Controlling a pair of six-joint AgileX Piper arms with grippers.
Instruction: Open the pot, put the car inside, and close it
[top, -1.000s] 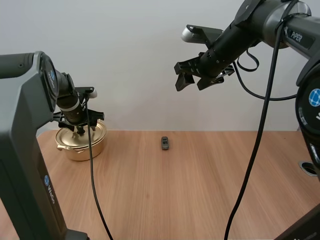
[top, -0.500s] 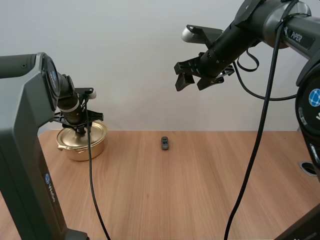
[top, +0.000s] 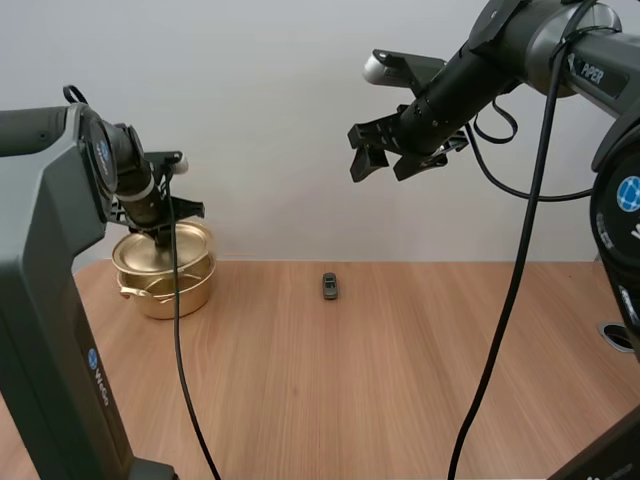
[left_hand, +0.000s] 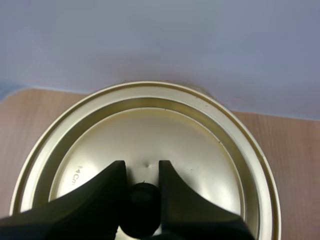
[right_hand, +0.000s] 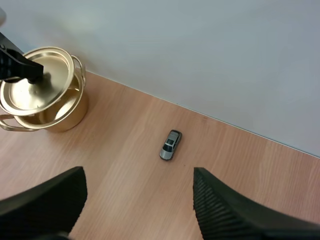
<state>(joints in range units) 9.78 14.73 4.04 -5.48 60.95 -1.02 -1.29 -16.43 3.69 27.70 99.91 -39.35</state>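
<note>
1. Left gripper (left_hand: 142, 170) clamped on knob (left_hand: 142, 194) of lid (left_hand: 150, 130), lid tilted just above pot (top: 176, 294), far-left corner of desk (top: 400, 390).
2. Right gripper (top: 381, 167) spread wide, high over far edge.
3. Car (top: 330, 286) near far edge, centre; bare wood around.

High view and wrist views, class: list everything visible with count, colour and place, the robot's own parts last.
pot: 1, gold, at the table's far left, open
lid: 1, gold with a black knob, held just above the pot
car: 1, grey, near the table's far edge, about midway across
table: 1, brown wood
left claw: 1, black, shut on the lid's knob
right claw: 1, black, open, high over the table
</note>
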